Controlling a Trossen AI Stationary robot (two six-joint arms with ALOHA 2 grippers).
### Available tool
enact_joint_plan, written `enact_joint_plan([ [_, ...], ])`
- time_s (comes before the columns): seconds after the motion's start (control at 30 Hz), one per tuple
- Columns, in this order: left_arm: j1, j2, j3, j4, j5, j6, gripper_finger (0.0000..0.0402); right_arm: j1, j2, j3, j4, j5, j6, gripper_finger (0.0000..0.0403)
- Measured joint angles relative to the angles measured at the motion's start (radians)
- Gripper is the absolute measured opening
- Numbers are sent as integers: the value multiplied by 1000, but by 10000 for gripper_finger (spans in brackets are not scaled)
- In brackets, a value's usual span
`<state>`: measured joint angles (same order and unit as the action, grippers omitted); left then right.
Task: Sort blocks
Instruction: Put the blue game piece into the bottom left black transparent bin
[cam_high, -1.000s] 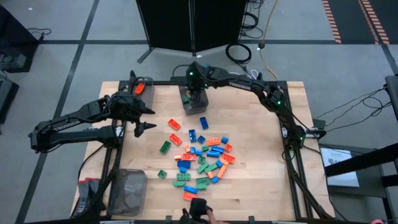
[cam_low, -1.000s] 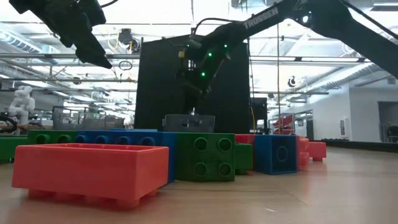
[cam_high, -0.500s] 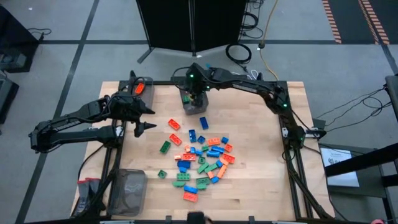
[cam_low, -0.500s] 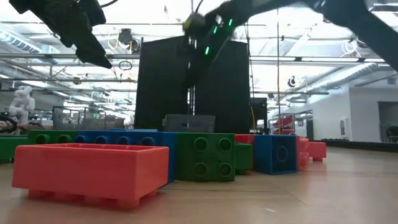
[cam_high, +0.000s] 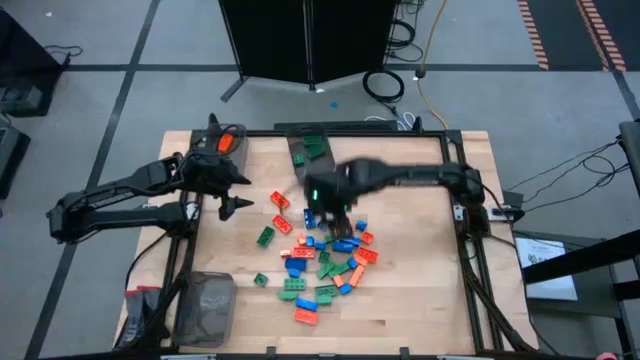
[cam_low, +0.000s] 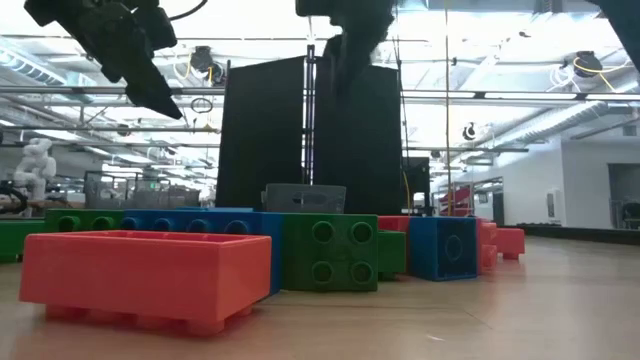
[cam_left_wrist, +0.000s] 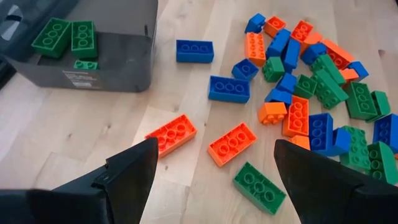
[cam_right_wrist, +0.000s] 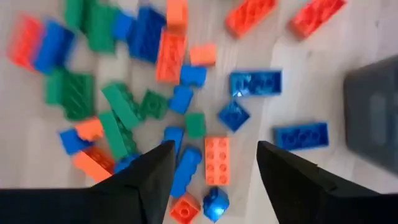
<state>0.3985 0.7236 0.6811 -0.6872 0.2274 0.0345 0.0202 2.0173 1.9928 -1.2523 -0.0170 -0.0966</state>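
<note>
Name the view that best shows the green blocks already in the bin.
Left wrist view: three green blocks lie plainly inside the bin. High view shows them small; low view only the bin's wall; right wrist view only its blurred corner.

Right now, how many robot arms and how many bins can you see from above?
Robot arms: 2, the left arm and the right arm.
Bins: 3, one at the table's far edge, one at its far left corner, one by its near left corner.
Total: 5.
</note>
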Motion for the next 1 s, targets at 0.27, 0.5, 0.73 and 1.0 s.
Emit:
enact_joint_plan([
  [0.27,0,17,0,-1,4,0,322,72,3,-280,98,51,123,215],
  [0.5,0,16,0,-2,4,-1,322,77,3,-429,283,-26,198,215],
  [0.73,0,16,0,-2,4,-2,322,105,3,-499,442,-35,217,215],
  [1.0,0,16,0,-2,4,-2,322,109,2,-568,547,-27,217,215],
])
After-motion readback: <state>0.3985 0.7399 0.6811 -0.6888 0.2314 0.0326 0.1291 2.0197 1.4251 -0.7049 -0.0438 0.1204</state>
